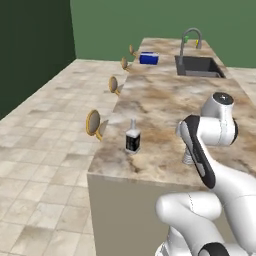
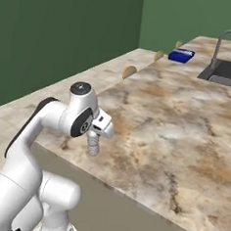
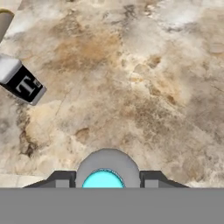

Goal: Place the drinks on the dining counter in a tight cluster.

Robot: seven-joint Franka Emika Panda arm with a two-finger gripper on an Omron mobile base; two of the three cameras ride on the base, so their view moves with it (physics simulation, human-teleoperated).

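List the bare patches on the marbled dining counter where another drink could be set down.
The widest free stretch of the tan-brown marbled dining counter lies between the small whitish black-labelled bottle and the inset sink. The near-edge strip between that bottle and the small clear water bottle with blue cap, in the gripper, is narrower. Crowded: the far end, around the blue box and curved faucet.

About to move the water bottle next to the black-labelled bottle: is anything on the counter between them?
Nothing visible. Bare counter lies between the water bottle and the black-labelled bottle; the blue box sits far off by the sink.
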